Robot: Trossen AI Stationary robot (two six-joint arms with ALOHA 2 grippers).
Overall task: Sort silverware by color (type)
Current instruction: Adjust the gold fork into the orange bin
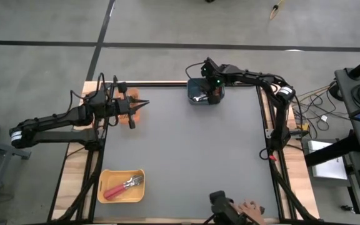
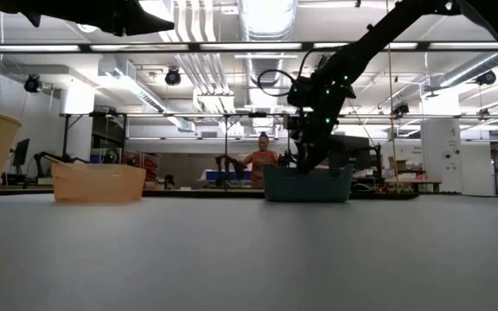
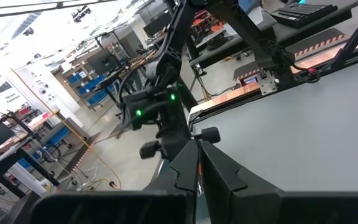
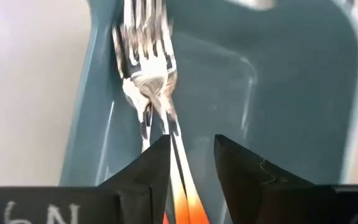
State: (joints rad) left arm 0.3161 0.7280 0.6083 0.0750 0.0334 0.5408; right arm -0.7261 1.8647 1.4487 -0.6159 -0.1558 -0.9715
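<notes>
The forks with orange handles (image 4: 151, 74) lie inside the blue-grey bin (image 1: 200, 91) at the far edge of the worktop (image 1: 186, 150). The right tool (image 4: 190, 163) hangs just above them, its fingers apart, with the orange handles between them. Forks with red handles (image 1: 122, 187) lie in the yellow bin (image 1: 104, 177). The left tool (image 1: 132, 115), pressed together, is over the orange bin (image 2: 98, 182).
</notes>
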